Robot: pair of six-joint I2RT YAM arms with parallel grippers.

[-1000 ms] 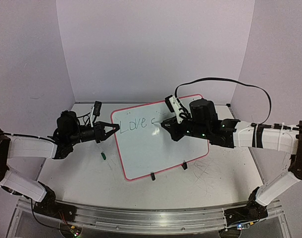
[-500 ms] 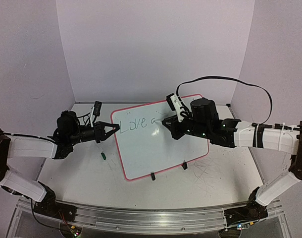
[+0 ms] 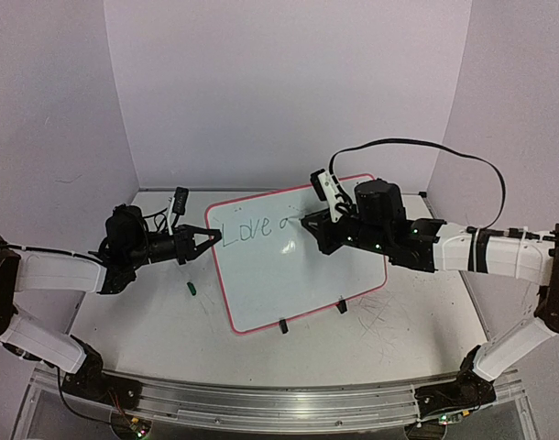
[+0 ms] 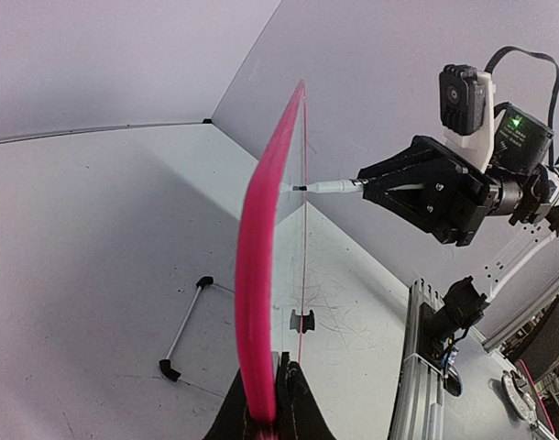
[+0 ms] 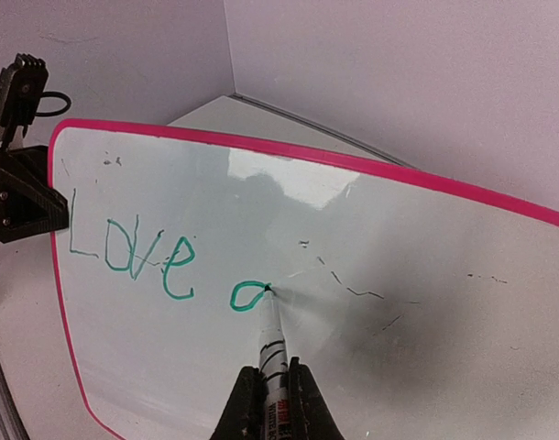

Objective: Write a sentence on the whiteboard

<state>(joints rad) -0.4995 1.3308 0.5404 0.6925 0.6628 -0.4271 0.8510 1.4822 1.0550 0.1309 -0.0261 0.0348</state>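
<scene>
From above, the whiteboard (image 3: 289, 275) sits on the table (image 3: 133, 321) between the two arms, slightly right of the middle, with its two black clips (image 3: 282, 324) along the near edge. The left gripper (image 3: 209, 237) reaches in from the left and its fingers are clamped on the board's left rim, near the far left corner. The right gripper (image 3: 309, 224) comes from the right and hangs over the far part of the board, right of the green writing. Of the sentence (image 3: 247, 230), only "Love" and a small mark after it show along the far edge. A small green cap (image 3: 191, 288) lies on the table just left of the board. The left wrist camera sees the whiteboard (image 4: 259, 275) edge-on, its pink rim pinched between the closed fingers at the bottom of the picture, while the right gripper (image 4: 367, 186) holds a marker (image 4: 327, 186) with its tip against the board's face. In the right wrist camera the fingers are closed tight on the marker (image 5: 272, 344), whose tip touches the right side of a round green loop just after "Love" (image 5: 133, 257). Thin grey scribble marks (image 5: 353, 284) trail off to the right of the loop, and the left gripper (image 5: 23, 206) grips the left rim.
</scene>
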